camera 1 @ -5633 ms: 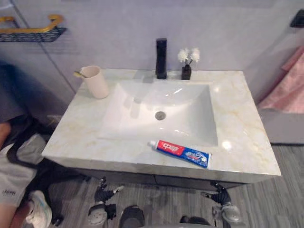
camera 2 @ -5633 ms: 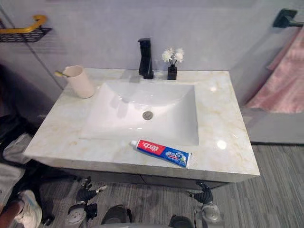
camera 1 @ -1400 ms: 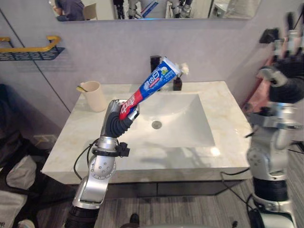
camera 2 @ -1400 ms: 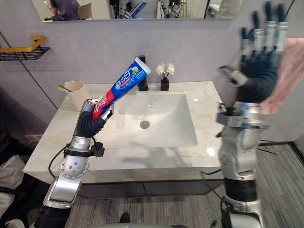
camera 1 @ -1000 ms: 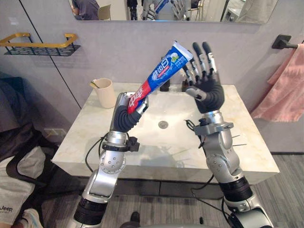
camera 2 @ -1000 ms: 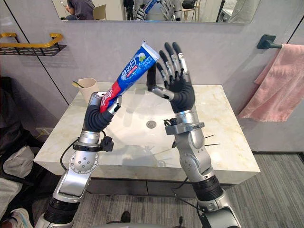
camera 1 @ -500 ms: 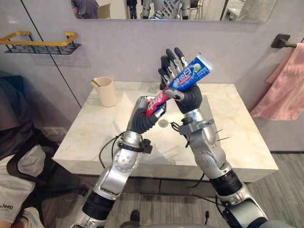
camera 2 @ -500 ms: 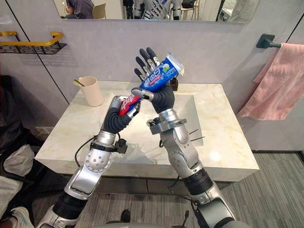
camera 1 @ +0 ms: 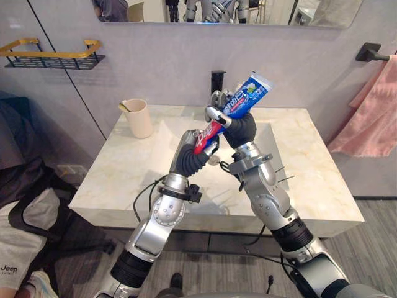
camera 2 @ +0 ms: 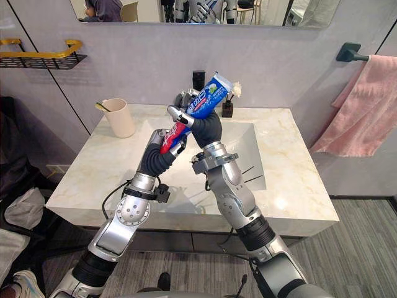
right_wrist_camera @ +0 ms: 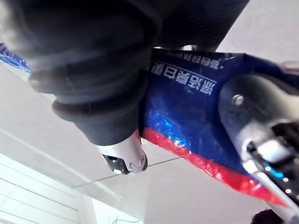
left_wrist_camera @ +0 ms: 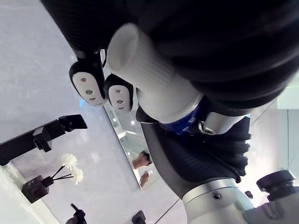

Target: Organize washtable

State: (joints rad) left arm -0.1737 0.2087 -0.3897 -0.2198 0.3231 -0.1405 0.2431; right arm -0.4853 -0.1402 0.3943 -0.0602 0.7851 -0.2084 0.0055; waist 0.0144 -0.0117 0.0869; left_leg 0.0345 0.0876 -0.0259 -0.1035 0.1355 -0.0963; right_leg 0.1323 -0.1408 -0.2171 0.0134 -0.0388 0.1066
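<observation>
A red and blue toothpaste tube (camera 1: 239,102) stands slanted in the air above the sink (camera 2: 245,149). My left hand (camera 1: 200,144) is shut on its red lower end, near the white cap (left_wrist_camera: 140,58). My right hand (camera 1: 234,123) crosses over from the right, its fingers curled round the blue middle of the toothpaste tube (right_wrist_camera: 187,133). The flat blue end of the tube sticks up past both hands. A beige cup (camera 1: 139,118) with a toothbrush in it stands at the back left of the marble washtable (camera 1: 118,171).
A black tap (camera 1: 216,79) and a small dark vase of white flowers (camera 2: 228,105) stand at the back of the basin. A pink towel (camera 1: 372,118) hangs to the right. A gold and black shelf (camera 1: 53,56) is on the left wall. A person (camera 1: 15,254) sits at the lower left.
My right hand's fingers, straight against the tube half a second ago, have curled round it. The tube now stands a little steeper. My left hand has kept its hold.
</observation>
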